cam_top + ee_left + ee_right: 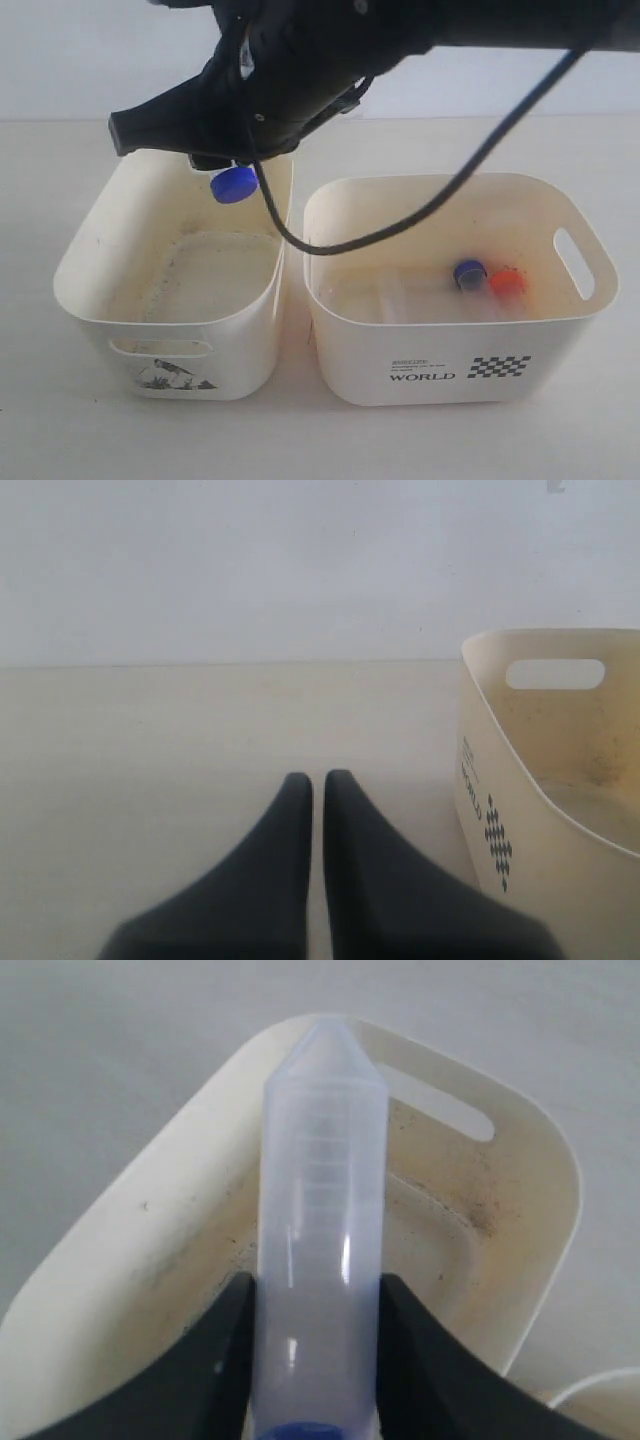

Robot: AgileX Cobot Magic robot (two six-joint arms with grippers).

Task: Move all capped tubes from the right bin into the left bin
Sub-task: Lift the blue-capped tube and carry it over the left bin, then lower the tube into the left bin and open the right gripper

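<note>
My right gripper (205, 155) (318, 1285) has reached across and hangs over the back rim of the left bin (70, 270) (560, 1160). It is shut on a clear capped tube (322, 1190), whose blue cap (233, 185) pokes out below the fingers. The tube's pointed tip aims away from the bin's grimy inside. In the right bin (330, 215) (480, 780), printed "WORLD", lie a blue-capped tube (469, 273) and an orange-capped tube (507, 283) side by side. My left gripper (318, 777) is shut with nothing between its fingers, low over the table beside the right bin.
The two bins stand close together on a pale tabletop (300, 440). A black cable (400, 225) sags from the right arm over the right bin's back left corner. A pale wall (520, 80) runs behind the table.
</note>
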